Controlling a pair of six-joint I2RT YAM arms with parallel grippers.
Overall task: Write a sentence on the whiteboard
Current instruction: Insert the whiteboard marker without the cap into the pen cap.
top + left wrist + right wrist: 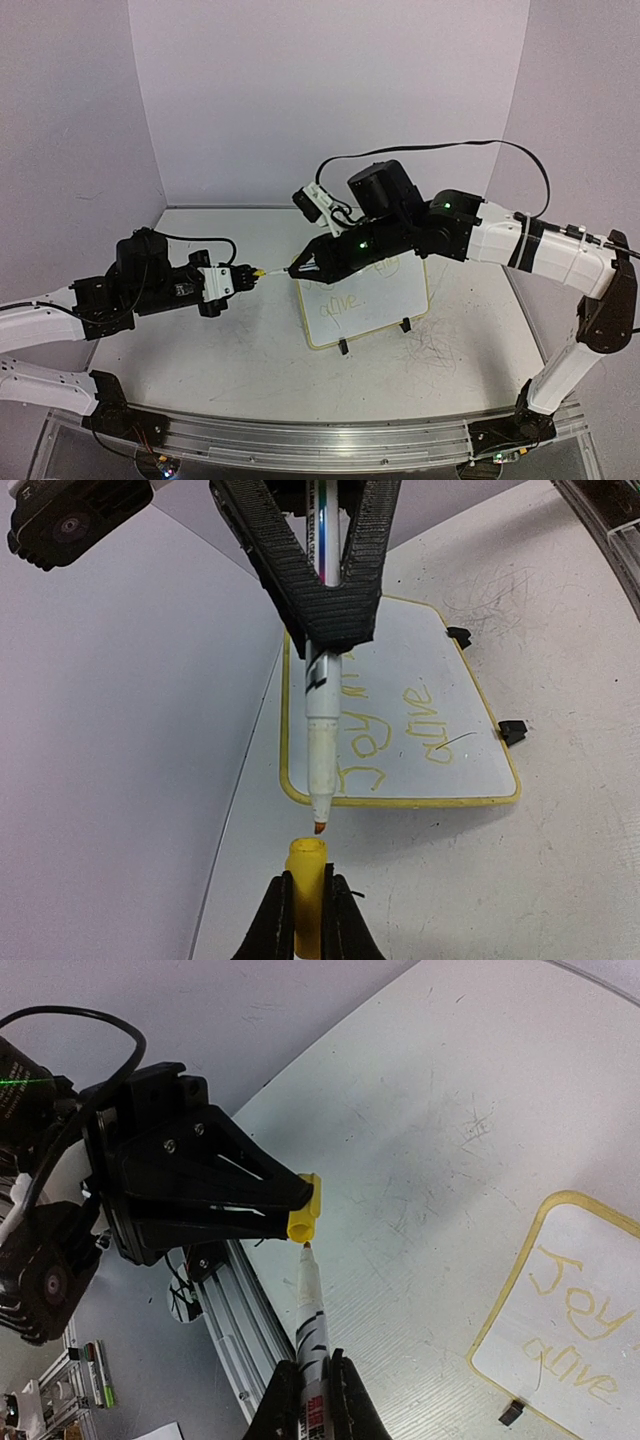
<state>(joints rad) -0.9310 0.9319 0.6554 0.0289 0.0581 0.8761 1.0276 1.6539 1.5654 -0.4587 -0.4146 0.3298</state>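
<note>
The left jaws pinch a yellow cap (306, 872). The right jaws clamp a white pen (322, 742), its tip just short of the cap's mouth. The whiteboard (388, 300), bearing the sentence (340, 304), sits mid-counter (200, 352), slightly toward the right edge.

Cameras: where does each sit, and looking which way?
Top external: above, behind; looks down on whiteboard; left arm and right arm show.
Left wrist: on left arm, facing the pen; left end effector pinching yellow cap.
Right wrist: on right arm, facing the cap; right end effector gripping pen.
Both wrists share: pen tip near cap.
</note>
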